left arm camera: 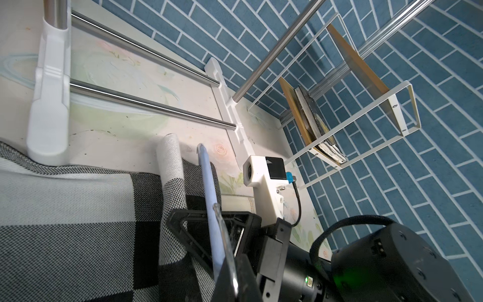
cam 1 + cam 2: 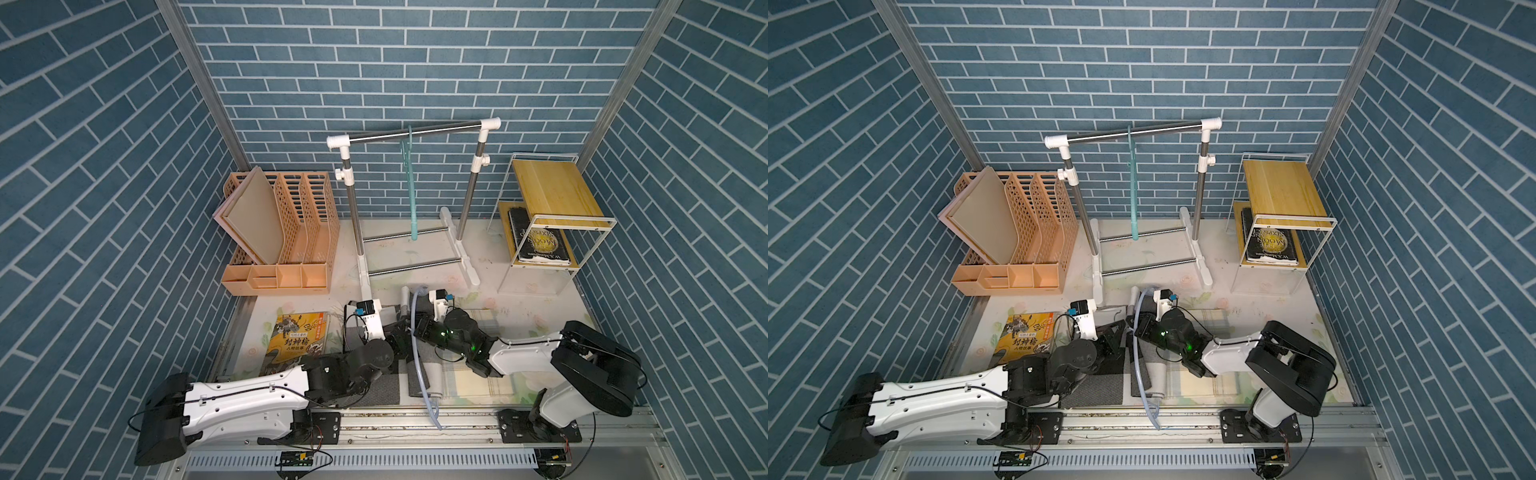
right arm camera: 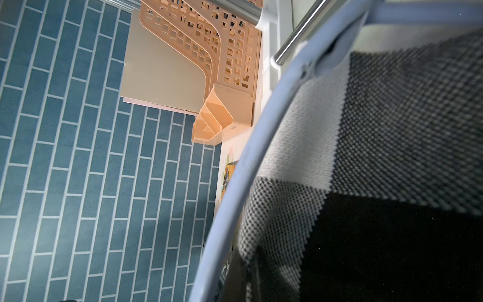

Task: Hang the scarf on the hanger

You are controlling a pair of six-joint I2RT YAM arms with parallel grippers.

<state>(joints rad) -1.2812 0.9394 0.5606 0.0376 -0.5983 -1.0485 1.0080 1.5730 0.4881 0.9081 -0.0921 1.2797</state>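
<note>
Front centre of the floral-print table (image 2: 540, 307). Both arms reach inward and meet over the cloth.

- Grey, black and white checked knit scarf (image 1: 78, 209): its left part flat, its right part bunched and folded up at the hanger between the grippers, in front of the white-and-steel clothes rack (image 2: 415, 132). A rolled white end lies near the rack's foot.
- Pale blue plastic hanger (image 1: 207, 183): runs lengthways across the scarf, from near the rack toward the front rail. Whether it rests on the cloth or is lifted off it, I cannot tell.
- Left gripper (image 2: 405, 332): clenched. In the left wrist view the hanger's bar runs straight into its fingers, so it is gripping the hanger.
- Right gripper (image 2: 417, 328): jaws closed, pressed in at the same spot against hanger and scarf. What it pinches, if anything, I cannot make out.
- Pale plaid cloth (image 2: 486, 384): flat under the right arm.

Background:
- A teal hanger (image 2: 411, 195) hangs from the rack's rail.
- An orange slotted file organiser (image 2: 299, 232) stands at the back left.
- A wire-and-wood shelf (image 2: 552, 187) at the back right holds a black book (image 2: 536, 241).
- A yellow illustrated book (image 2: 297, 336) lies beside the left arm.
</note>
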